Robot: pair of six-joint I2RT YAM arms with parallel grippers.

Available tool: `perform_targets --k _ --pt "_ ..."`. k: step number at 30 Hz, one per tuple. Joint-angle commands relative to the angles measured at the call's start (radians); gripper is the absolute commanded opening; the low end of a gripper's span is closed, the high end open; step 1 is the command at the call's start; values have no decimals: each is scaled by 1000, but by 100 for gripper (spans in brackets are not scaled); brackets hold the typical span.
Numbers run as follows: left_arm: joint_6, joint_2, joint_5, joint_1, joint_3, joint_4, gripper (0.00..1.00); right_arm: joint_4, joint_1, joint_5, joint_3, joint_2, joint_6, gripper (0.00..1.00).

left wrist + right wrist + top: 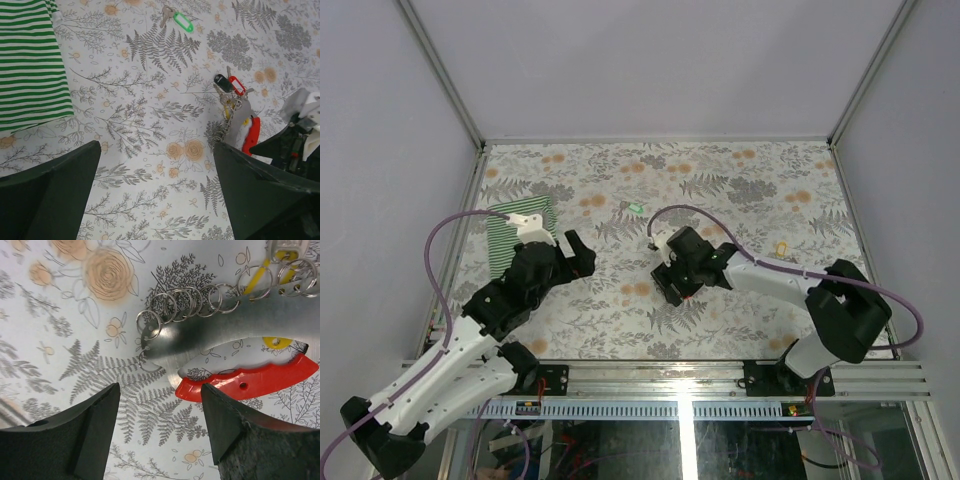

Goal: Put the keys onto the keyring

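Keyring [225, 332]: grey strip (red loop)

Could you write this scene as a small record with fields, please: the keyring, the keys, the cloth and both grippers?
table: flowered cover
keyring: grey strip with red loop, lying flat; small rings along one edge
red-headed key: by the keyring's end; attachment unclear
yellow-headed key: partly hidden under the strip
green-headed key: alone, apart from the keyring
green striped cloth: flat, at the table's left side
left gripper: open, holds nothing
right gripper: open, by the red loop's end
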Motion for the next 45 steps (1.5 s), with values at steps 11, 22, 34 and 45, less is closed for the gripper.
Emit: perform_targets --k 11,22,34,45 --pt "5 25 -40 -3 47 -35 100 -56 107 223 117 216 -141 66" --pt "0 27 -45 -3 42 -34 100 -132 124 213 142 273 -134 51" --pt "-57 88 61 -3 -7 43 100 -79 129 118 111 232 -51 21" --pt "-171 71 178 -3 -153 243 100 -35 128 101 113 163 42 15"
